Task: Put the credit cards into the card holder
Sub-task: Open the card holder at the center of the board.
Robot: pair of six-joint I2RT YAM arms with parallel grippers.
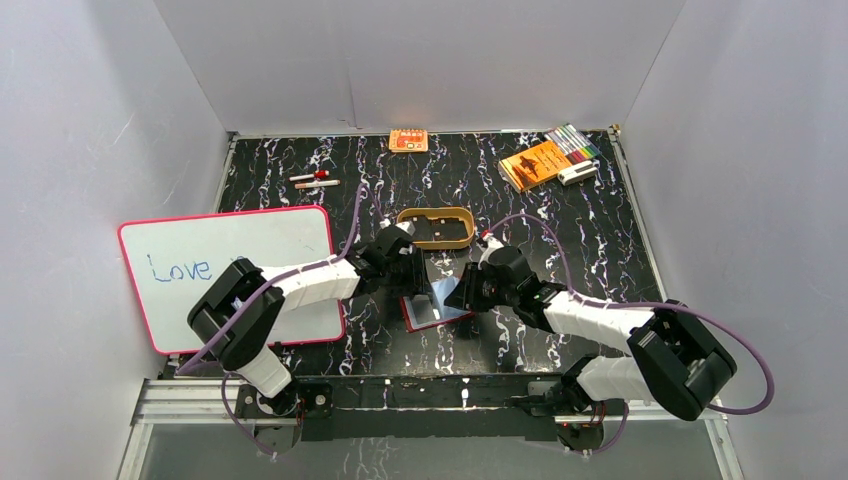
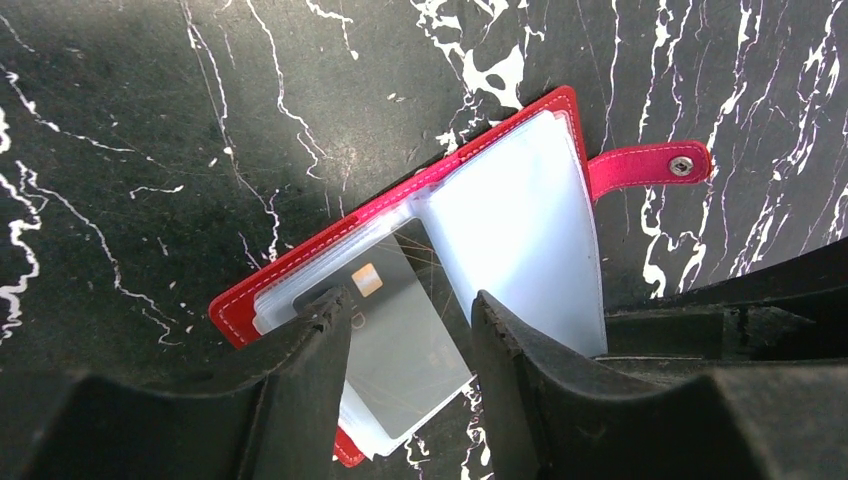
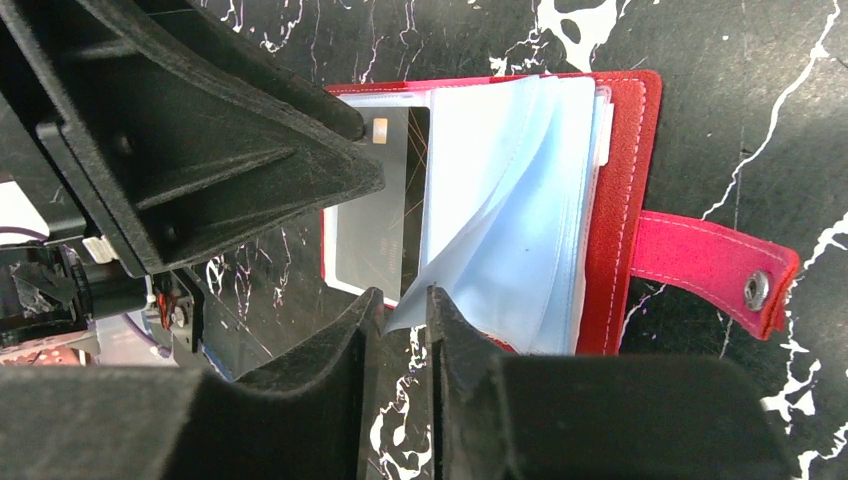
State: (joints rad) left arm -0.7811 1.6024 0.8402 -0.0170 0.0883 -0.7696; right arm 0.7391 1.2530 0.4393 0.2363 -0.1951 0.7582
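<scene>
The red card holder (image 1: pixel 412 318) lies open on the black marble table between both grippers. It also shows in the left wrist view (image 2: pixel 300 265) and the right wrist view (image 3: pixel 625 150). A grey credit card (image 2: pixel 400 340) with a gold chip sits partly inside its left pocket, also seen from the right wrist (image 3: pixel 375 250). My left gripper (image 2: pixel 408 297) is open, its fingers on either side of that card. My right gripper (image 3: pixel 408 292) is slightly open at the corner of the light blue plastic sleeves (image 3: pixel 500 220), which are lifted. Other dark cards are in the tan tray.
A tan oval tray (image 1: pixel 437 213) stands just behind the holder. A whiteboard (image 1: pixel 235 270) lies to the left. An orange packet (image 1: pixel 408 140), an orange booklet (image 1: pixel 533 163), markers (image 1: pixel 573 143) and pens (image 1: pixel 315 180) lie along the back. The left gripper's fingers (image 3: pixel 250 170) crowd the right wrist view.
</scene>
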